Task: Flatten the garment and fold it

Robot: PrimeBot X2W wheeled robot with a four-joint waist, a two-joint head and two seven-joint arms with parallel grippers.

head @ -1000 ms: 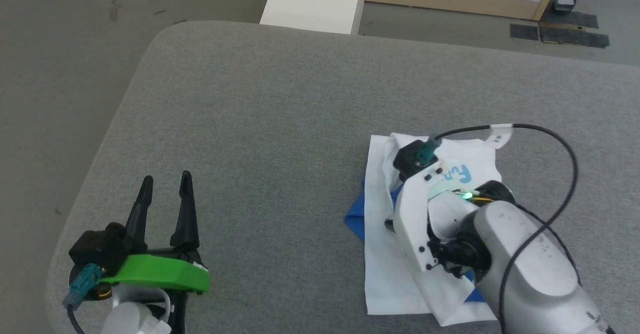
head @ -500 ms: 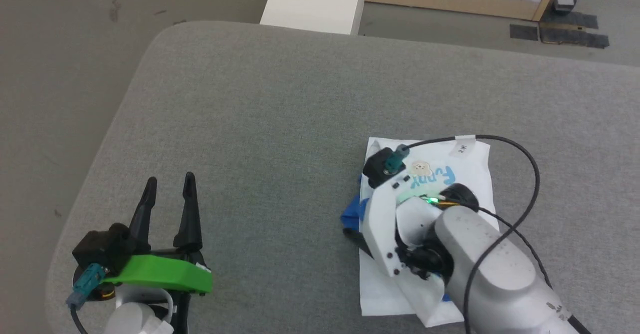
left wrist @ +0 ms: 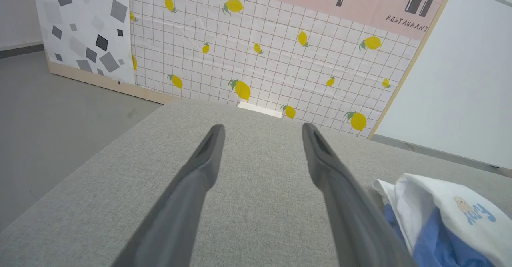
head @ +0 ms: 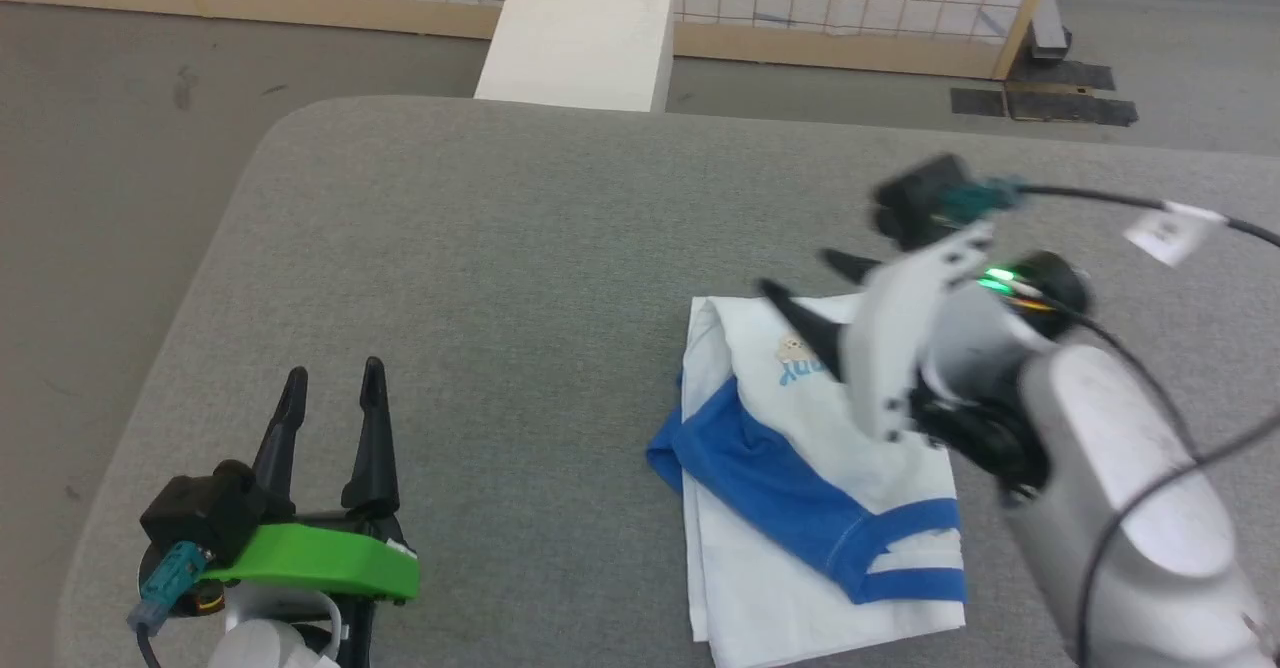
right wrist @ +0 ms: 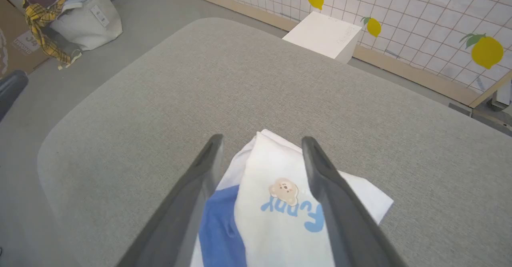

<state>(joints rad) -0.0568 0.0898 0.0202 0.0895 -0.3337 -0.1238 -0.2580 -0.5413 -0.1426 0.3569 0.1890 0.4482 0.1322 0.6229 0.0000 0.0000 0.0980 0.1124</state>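
Head view: big grey table point(head: 520, 248), and the shirt point(head: 800, 488) sits folded on its right half, long side running away from the robot. Right gripper point(head: 795, 270) is moving fast, high over its far end, fingers spread, holding nothing. Left gripper point(head: 333, 368) is well off, also spread.

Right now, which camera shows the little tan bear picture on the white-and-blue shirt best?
The right wrist view: the small tan bear print on the soft white, blue-sleeved knit shirt sits large and sharp. The head view shows it tiny beside the right gripper; the left wrist view, small near the lower right corner.
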